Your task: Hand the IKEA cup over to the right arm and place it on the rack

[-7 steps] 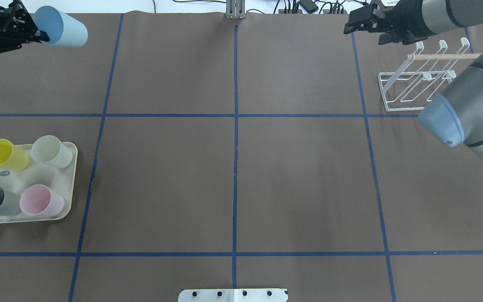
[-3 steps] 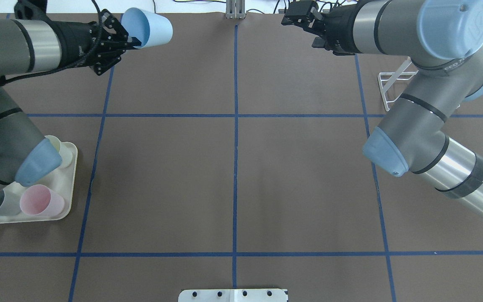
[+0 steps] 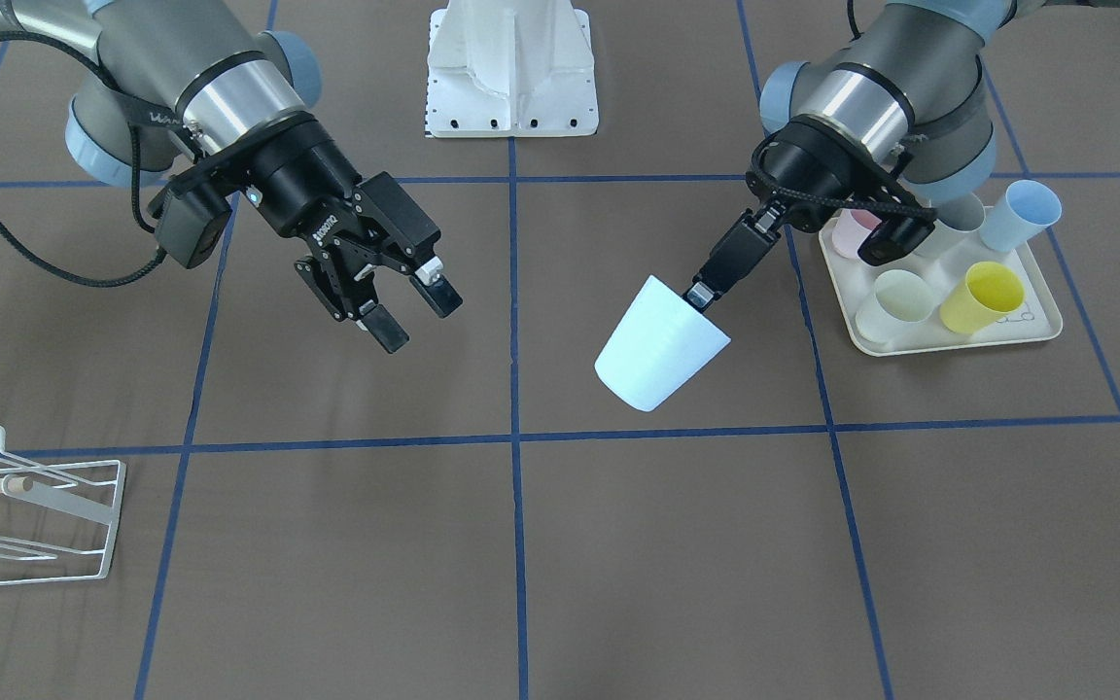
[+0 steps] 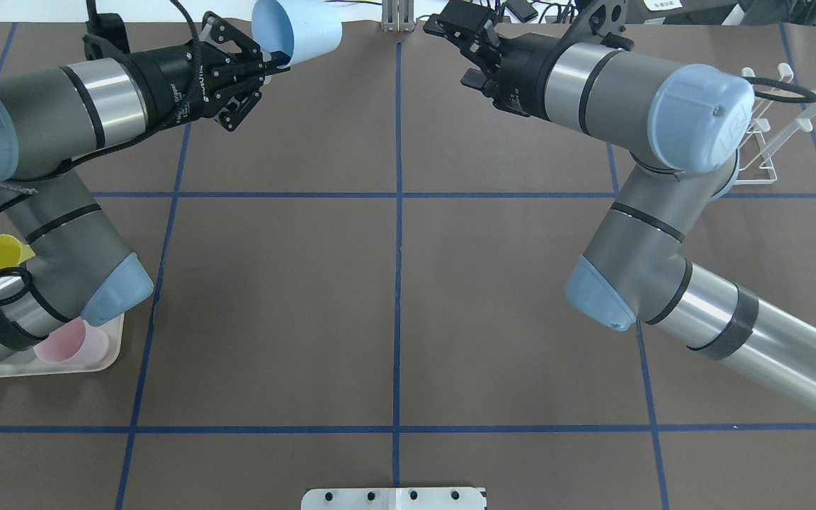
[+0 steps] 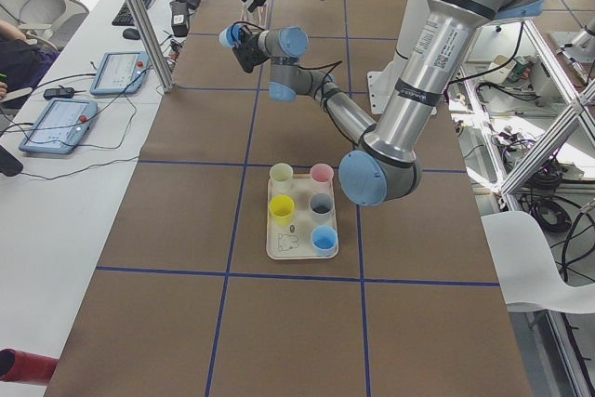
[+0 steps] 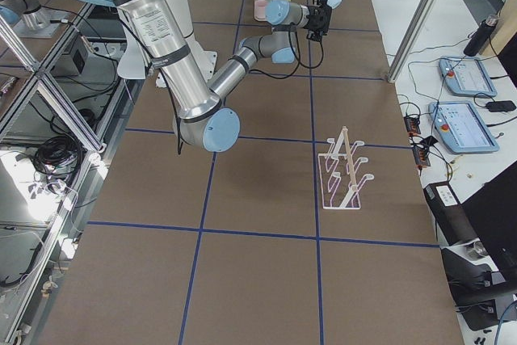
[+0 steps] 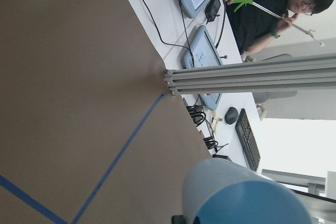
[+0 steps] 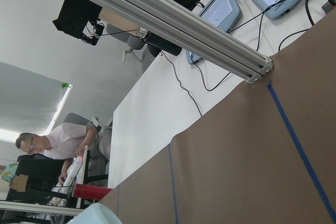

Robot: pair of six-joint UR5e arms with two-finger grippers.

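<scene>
IKEA cup (image 3: 659,345) | long axis tilted, base toward right gripper (image 3: 416,318); mouth at left gripper (image 3: 699,295) | left pinches rim; right spread

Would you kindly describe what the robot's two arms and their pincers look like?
The left arm and right arm are grey tubes with silver bands and light-blue joint caps. The left pincer and right pincer are black; a black cable loops off the right arm.

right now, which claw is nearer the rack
Right. The right claw hangs open on the rack's half of the table, apart from it. The left claw, shut on the blue cup, is on the far half, beside the tray.
</scene>
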